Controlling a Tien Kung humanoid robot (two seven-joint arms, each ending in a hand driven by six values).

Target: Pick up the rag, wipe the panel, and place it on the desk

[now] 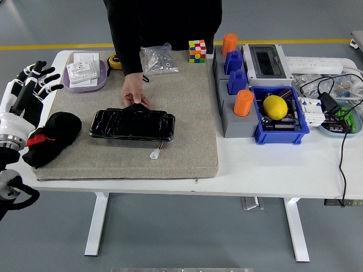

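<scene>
Table, white, rectangular (266, 170), carrying grey felt mat (187, 141). Glossy black plastic panel (132, 124) flat on mat, person's hand (135, 93) touching its far edge. Black crumpled rag (54, 136) on mat's left edge, just beside robot's left hand (25, 96), fingers spread, holding nothing.
</scene>
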